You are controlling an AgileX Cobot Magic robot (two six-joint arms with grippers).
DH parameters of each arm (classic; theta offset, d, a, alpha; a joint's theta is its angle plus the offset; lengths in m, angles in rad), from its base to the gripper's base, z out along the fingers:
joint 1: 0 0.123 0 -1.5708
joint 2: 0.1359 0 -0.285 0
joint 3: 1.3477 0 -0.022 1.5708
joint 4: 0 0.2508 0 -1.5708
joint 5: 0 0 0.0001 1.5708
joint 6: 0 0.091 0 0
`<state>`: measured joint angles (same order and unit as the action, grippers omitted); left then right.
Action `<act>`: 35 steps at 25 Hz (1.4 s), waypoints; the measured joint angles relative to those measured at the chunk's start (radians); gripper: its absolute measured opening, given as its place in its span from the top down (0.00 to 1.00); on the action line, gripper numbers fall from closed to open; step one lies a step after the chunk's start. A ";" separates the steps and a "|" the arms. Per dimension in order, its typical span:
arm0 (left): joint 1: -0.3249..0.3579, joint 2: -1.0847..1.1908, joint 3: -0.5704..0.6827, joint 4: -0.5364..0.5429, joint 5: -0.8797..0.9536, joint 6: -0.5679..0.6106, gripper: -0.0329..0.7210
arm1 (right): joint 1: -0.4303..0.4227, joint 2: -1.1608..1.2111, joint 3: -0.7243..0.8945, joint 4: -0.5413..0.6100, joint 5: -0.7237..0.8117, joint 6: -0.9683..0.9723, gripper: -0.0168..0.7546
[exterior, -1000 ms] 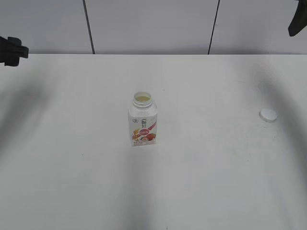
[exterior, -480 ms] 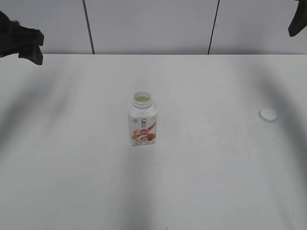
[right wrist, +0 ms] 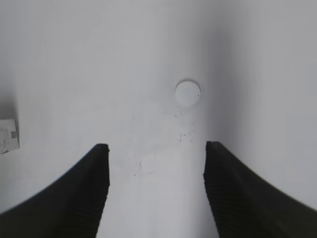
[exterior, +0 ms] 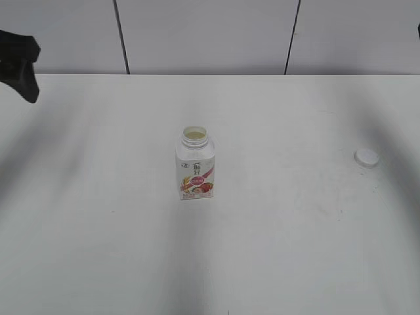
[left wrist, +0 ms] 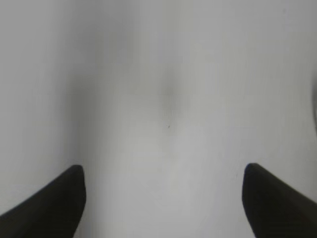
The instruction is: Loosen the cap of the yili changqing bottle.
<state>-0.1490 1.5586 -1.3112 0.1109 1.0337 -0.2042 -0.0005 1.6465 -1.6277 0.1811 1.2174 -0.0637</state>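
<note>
the bottle [exterior: 195, 165] is seen uncapped, upright mid-counter [exterior: 275, 249], well apart from both jaws. the cap [right wrist: 188, 92] is lain ahead of the released, empty right jaws; the left jaws are released too. retreat should be kept clear of both.

Only the bottle [exterior: 195, 165] and cap [exterior: 367, 157], well apart, interrupt the table [exterior: 295, 249].

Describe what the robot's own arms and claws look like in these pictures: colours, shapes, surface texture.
Both claws are black. The left claw shows two smooth, matte, wedge-shaped fingers tapering to rounded tips. The right claw has broader fingers with finely ribbed inner faces. In the exterior view, only a dark, blurred piece of the left arm shows at the edge. No cables or markings are visible.
</note>
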 joint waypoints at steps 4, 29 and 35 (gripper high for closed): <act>0.000 -0.049 0.005 0.055 0.144 0.013 0.18 | 0.000 -0.132 0.110 0.000 0.000 0.001 0.36; 0.000 -1.100 0.604 0.034 0.183 0.025 0.20 | 0.000 -1.028 0.839 -0.014 0.002 -0.018 0.36; 0.000 -1.329 0.674 0.034 0.177 0.025 0.21 | 0.000 -1.250 0.943 -0.014 0.003 -0.050 0.36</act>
<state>-0.1490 0.2299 -0.6369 0.1451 1.2110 -0.1789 -0.0005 0.3965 -0.6845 0.1675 1.2207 -0.1135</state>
